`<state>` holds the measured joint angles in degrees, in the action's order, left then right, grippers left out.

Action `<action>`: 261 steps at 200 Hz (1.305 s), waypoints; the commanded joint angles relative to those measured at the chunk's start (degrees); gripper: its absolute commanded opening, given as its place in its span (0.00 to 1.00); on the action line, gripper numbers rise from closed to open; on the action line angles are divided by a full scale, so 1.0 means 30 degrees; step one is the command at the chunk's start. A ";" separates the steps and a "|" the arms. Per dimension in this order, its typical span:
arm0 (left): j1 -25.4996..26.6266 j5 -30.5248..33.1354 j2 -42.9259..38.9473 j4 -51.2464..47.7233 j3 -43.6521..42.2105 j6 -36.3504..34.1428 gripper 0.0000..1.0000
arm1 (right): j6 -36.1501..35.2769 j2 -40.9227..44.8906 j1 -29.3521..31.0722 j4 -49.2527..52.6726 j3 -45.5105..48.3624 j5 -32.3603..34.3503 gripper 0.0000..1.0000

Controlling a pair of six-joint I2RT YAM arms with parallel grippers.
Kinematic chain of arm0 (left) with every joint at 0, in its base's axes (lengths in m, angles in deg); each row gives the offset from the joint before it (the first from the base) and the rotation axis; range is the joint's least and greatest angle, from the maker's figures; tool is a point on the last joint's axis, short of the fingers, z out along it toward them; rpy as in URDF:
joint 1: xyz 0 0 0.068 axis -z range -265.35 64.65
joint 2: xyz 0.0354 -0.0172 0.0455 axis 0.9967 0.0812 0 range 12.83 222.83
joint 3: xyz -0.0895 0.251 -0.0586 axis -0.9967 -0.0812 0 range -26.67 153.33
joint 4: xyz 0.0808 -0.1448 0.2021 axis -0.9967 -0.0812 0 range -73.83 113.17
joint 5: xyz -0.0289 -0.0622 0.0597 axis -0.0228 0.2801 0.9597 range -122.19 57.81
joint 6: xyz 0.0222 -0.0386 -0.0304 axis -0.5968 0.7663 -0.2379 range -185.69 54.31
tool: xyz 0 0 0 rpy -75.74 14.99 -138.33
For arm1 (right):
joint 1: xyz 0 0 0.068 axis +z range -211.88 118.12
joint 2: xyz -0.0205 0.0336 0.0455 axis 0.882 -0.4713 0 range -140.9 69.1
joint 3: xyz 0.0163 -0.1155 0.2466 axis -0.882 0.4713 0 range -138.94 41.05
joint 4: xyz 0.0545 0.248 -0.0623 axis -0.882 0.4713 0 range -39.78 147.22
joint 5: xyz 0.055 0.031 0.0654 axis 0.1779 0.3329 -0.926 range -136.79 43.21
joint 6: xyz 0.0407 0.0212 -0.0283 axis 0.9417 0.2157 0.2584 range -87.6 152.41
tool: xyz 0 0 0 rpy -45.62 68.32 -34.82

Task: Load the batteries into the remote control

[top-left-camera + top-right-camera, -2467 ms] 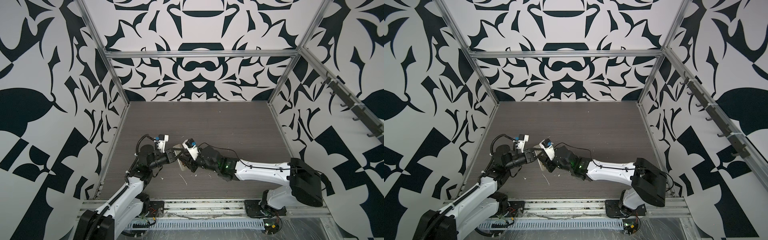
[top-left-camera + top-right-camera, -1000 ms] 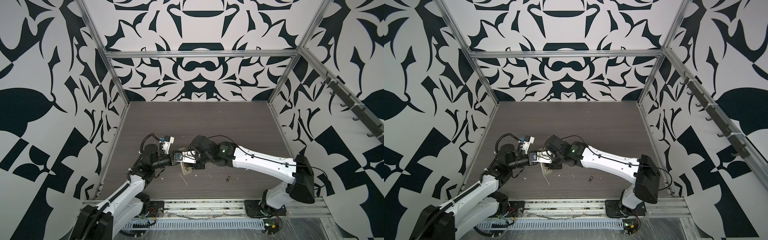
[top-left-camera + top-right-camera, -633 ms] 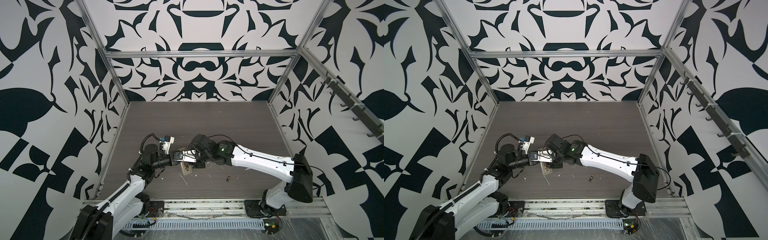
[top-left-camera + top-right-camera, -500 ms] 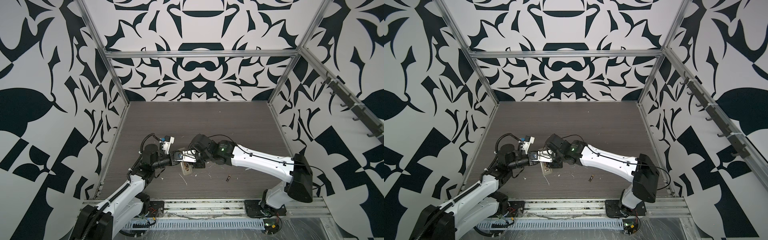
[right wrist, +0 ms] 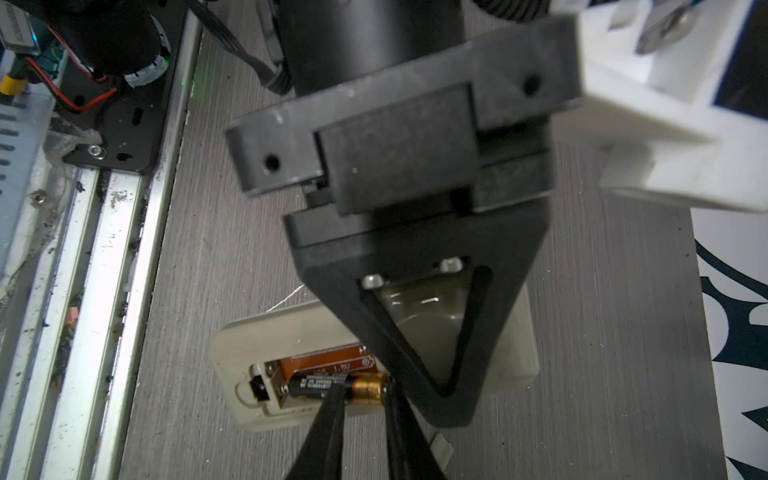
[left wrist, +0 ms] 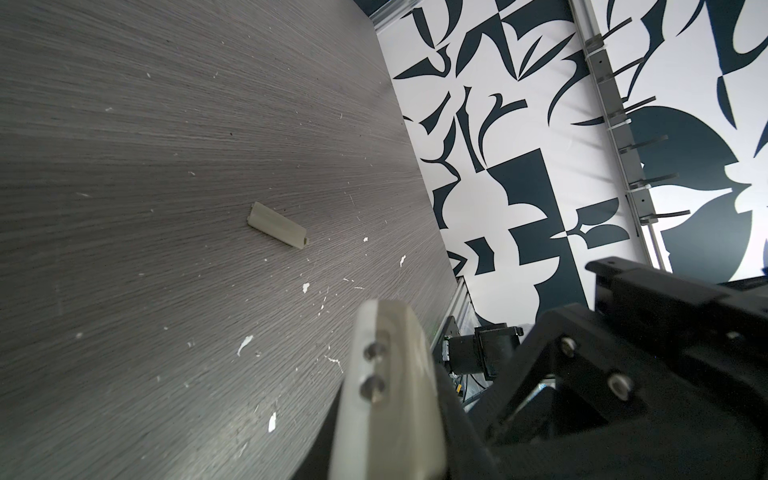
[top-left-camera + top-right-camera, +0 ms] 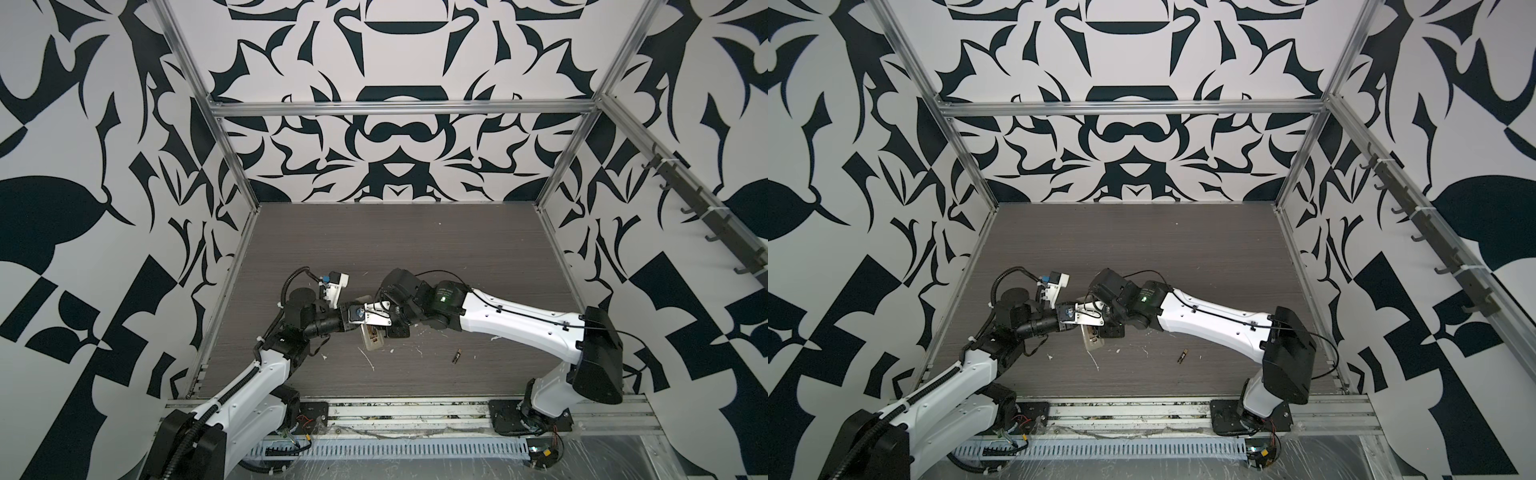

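Right fingers point(image 5: 324, 428): narrow gap, tips down on a battery point(image 5: 311, 384), one on its dark body and one at the copper end. The battery lies in the open bay of the remote control point(image 5: 282, 332), which is held beige back up above the table point(image 5: 208, 257). Left fingers point(image 5: 359, 316): clamped on the remote control's edge. Second battery point(image 7: 456, 356) lies loose on the table, well to the right. Beige cover point(image 6: 276, 226) lies apart on the table.

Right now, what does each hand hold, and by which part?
Left hand: remote control, clamped beside its battery compartment. Right hand straddles the copper end of the seated battery; grip cannot be told.
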<state>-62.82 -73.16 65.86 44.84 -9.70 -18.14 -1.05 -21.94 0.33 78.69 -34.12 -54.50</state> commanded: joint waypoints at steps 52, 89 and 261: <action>0.0031 -0.0198 -0.0130 0.0452 0.0378 -0.0150 0.00 | 0.0009 -0.0315 -0.0039 0.0097 -0.0880 -0.0305 0.19; 0.0041 -0.0200 -0.0210 0.0415 0.0358 -0.0147 0.00 | -0.0069 -0.0395 -0.0026 0.0317 -0.0891 -0.0305 0.18; 0.0028 0.0148 -0.0672 0.0159 0.0366 -0.0264 0.00 | -0.0230 -0.1746 0.0379 0.1980 -0.1455 -0.1067 0.13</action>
<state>-62.82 -71.74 65.75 40.82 -9.72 -19.23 -1.27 -25.92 0.53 81.42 -37.20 -56.18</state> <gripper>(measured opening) 0.250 0.128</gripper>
